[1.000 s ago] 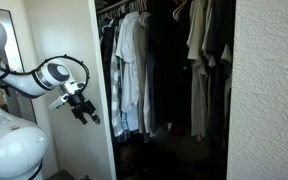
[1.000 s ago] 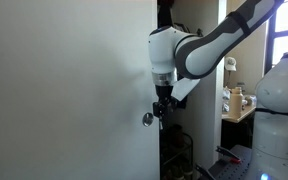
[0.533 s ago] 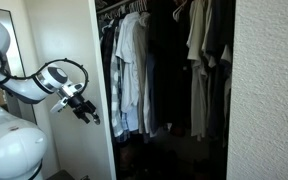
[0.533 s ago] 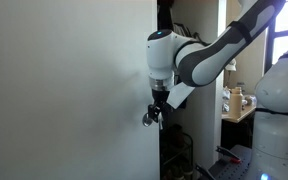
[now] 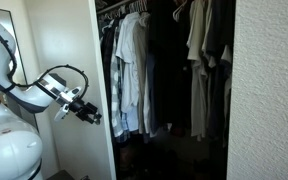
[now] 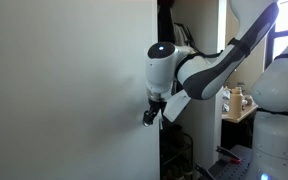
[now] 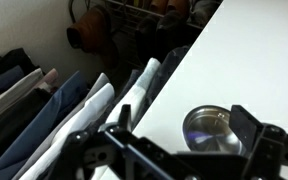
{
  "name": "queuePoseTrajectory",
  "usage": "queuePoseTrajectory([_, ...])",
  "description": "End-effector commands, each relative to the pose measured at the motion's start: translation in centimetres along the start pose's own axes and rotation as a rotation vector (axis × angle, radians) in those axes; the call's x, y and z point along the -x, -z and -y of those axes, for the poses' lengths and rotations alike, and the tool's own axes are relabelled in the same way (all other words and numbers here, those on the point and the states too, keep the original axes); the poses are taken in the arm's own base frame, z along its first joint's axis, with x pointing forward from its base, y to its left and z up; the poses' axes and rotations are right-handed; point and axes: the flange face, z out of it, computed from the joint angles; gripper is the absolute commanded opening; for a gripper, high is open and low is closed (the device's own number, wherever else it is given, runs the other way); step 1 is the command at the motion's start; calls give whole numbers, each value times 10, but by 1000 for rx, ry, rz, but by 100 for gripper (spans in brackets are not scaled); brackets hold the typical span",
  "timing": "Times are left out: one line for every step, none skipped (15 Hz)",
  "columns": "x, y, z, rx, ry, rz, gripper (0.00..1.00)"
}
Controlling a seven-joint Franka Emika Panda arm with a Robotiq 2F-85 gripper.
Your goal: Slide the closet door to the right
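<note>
The closet door is a tall plain white panel, seen in both exterior views (image 5: 69,40) (image 6: 64,90) and in the wrist view (image 7: 244,60). Its round metal recessed pull (image 7: 212,130) sits near the door's edge. My gripper (image 7: 184,140) is open, with one finger on each side of the pull, close to the door face. It is at the door's edge at mid height in both exterior views (image 5: 90,115) (image 6: 149,117). The gripper hides the pull in an exterior view.
The open closet holds hanging shirts and dark clothes (image 5: 134,70) (image 7: 74,110) just past the door's edge. A rough textured wall (image 5: 269,90) bounds the opening on the far side. The robot's white base (image 5: 9,150) stands before the door. A cluttered table (image 6: 239,102) stands behind the arm.
The arm has shifted sideways and turned, bringing the gripper over the pull, which showed beside it in the earlier frames. The door's edge has not visibly moved.
</note>
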Motion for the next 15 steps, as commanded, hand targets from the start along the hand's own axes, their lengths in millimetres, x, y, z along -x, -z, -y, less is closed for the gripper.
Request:
queuePoseTrajectory([4,-16,5,23,-14,-43,100])
queuePoseTrajectory([5,-18,6,32,-18,-57,100])
queuePoseTrajectory([6,-19,6,40,-22,-72,100])
queuePoseTrajectory([7,-20,8,45,-23,-91,100])
queuePoseTrajectory([8,-20,9,50,-21,-108,100])
queuePoseTrajectory([10,-21,10,56,-20,-123,100])
queuePoseTrajectory([10,-21,11,63,-21,-138,100])
queuePoseTrajectory([11,-22,10,68,-26,-152,100])
queuePoseTrajectory([11,-23,10,78,-31,-169,100])
queuePoseTrajectory([12,-26,8,87,-39,-178,100])
queuePoseTrajectory([13,-28,6,96,-45,-188,100])
queuePoseTrajectory([14,-32,4,102,-50,-195,100])
queuePoseTrajectory([15,-34,3,107,-57,-202,100])
queuePoseTrajectory([15,-37,0,114,-62,-208,100])
queuePoseTrajectory([14,-38,-2,115,-71,-212,100])
